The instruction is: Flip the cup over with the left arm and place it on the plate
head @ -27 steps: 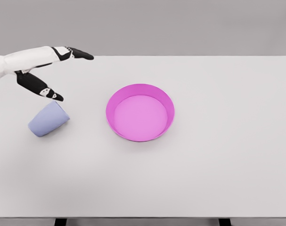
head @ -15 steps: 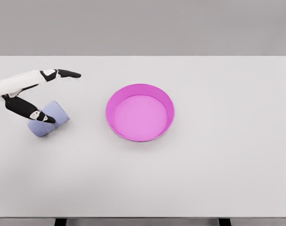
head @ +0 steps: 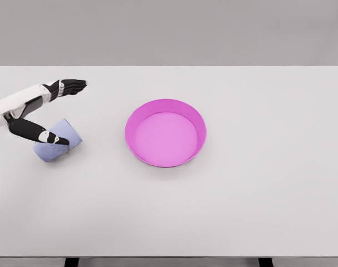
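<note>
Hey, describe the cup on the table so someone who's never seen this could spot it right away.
Start at the pink plate near the middle of the white table, then look left toward the table's edge. There the cup lies on its side, with the thumb of the left robot hand across it. It is the only pale lavender-blue thing there.

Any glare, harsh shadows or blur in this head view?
Head view: flat, even lighting with no glare on the table; only faint soft shadows under the cup and plate; the left hand and everything else look sharp, with no visible distortion.
</note>
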`<control>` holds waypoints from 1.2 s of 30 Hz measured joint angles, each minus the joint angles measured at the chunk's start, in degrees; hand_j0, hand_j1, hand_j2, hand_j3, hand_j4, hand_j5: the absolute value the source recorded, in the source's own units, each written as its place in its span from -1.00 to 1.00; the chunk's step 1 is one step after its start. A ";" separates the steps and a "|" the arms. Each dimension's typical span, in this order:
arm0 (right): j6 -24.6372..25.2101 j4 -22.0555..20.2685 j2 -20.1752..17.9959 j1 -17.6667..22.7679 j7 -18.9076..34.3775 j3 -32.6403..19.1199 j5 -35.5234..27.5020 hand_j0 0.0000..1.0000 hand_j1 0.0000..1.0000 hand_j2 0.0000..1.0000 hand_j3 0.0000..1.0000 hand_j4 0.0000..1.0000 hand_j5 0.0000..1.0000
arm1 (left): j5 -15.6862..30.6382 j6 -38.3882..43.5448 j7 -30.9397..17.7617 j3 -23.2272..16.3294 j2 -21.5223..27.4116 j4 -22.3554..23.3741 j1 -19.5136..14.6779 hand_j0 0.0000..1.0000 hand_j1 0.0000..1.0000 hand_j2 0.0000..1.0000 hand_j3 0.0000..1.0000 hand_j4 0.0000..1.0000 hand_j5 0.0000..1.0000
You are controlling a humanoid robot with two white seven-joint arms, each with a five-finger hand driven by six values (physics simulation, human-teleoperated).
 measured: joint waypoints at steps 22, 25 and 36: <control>0.00 0.01 0.00 0.00 0.00 0.02 0.00 1.00 1.00 1.00 1.00 1.00 1.00 | -14.74 16.41 1.83 7.43 -5.65 0.34 6.77 1.00 1.00 1.00 1.00 1.00 1.00; 0.00 0.01 0.00 0.00 0.00 0.02 0.00 1.00 1.00 1.00 1.00 1.00 1.00 | -13.57 16.47 3.88 8.54 -5.85 0.41 8.00 1.00 1.00 1.00 1.00 1.00 1.00; 0.00 0.01 0.00 0.00 0.00 0.03 0.00 1.00 1.00 1.00 1.00 1.00 1.00 | -13.12 21.87 7.70 9.31 -6.89 3.37 10.63 1.00 1.00 1.00 1.00 1.00 1.00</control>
